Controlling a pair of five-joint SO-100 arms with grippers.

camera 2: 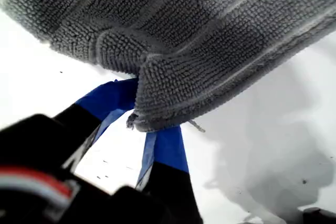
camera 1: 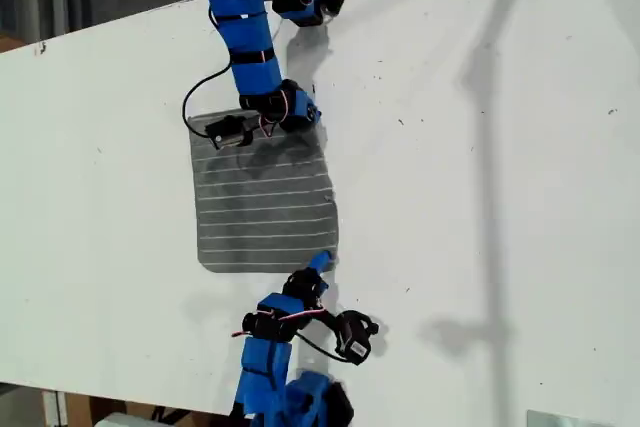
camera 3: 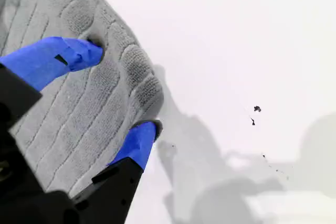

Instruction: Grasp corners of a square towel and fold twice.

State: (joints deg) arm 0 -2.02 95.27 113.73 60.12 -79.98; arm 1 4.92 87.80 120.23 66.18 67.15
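Exterior view: soft, limp towel lying on tabletop; my first claw and my second claw are each clamping a corner.

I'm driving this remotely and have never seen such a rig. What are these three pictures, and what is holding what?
One picture looks down on a white table from a camera off the arms. Two blue jointed robot arms reach in from opposite edges toward a grey striped towel lying flat. The other two pictures come from cameras riding on the grippers. My first gripper has a lifted towel corner pinched between its blue jaws. My second gripper has its jaws closing over a bunched towel edge, one above, one under it. Which arm is which, I cannot tell.
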